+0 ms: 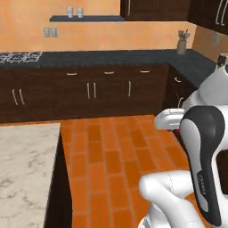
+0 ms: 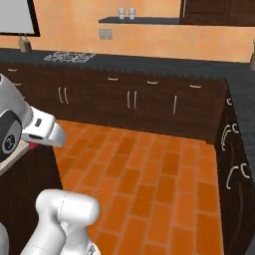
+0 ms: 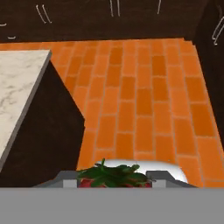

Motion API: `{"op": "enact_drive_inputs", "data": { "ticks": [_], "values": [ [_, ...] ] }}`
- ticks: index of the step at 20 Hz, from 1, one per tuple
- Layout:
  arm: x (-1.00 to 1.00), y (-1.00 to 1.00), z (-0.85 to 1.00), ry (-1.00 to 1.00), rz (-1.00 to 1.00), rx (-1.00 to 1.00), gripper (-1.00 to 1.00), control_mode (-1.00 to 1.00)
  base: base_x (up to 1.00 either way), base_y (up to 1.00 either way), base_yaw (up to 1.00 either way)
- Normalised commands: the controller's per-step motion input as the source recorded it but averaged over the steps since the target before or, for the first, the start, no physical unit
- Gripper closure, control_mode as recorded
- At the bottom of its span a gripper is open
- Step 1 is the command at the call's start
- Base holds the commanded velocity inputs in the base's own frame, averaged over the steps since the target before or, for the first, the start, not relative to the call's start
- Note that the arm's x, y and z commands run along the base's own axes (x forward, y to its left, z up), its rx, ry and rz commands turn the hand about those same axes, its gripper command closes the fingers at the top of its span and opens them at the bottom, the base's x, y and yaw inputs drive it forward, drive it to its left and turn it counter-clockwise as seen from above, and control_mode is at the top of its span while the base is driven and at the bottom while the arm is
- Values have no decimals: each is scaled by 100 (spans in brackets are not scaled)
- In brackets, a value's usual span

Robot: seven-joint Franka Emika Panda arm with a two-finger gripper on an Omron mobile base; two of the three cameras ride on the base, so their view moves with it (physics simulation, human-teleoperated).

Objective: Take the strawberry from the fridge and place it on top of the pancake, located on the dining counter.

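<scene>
One strawberry (image 3: 113, 177) sits between the gripper (image 3: 113, 183) fingertips at the bottom of the hand view, its green leafy cap up and red flesh just showing; the jaws appear half-closed on it, though the grey band hides the contact. It is light, soft and easily bruised, so a gentle hold across the widest part of the body suits it. Below and to one side lies the dining counter (image 3: 17, 87), beside orange floor tiles (image 3: 140, 100).
</scene>
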Motion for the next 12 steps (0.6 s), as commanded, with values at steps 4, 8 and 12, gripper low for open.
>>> {"op": "enact_drive_inputs", "data": {
  "ticks": [4,8,12],
  "values": [
    [0,0,0,0,0,0,100,100,0,-2,100],
    [0,0,0,0,0,0,100,100,72,-28,75],
    [0,0,0,0,0,0,100,100,83,-77,58]
  ]
}}
